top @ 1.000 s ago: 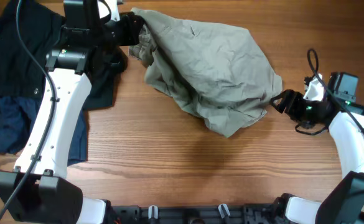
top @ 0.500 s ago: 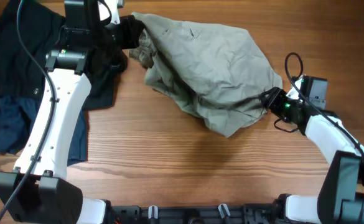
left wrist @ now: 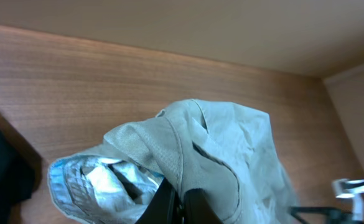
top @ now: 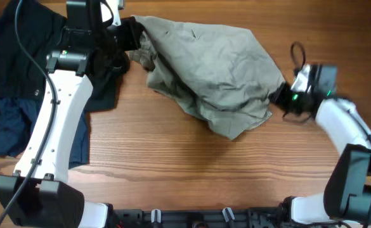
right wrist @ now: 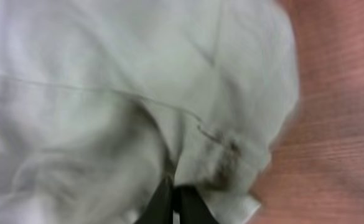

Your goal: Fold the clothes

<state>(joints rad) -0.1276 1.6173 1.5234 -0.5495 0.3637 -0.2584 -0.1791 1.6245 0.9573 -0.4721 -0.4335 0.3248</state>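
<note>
The khaki garment (top: 214, 69) lies rumpled across the far middle of the wooden table (top: 172, 164), strung between both arms; the left gripper (top: 133, 35) has its jaws pinched tight on the garment's left end, where pale blue lining shows; the right gripper (top: 279, 96) is clamped on the right edge, fingers nearly together around a fold; a black garment (top: 20, 44) and a navy garment (top: 4, 126) lie at the left.
</note>
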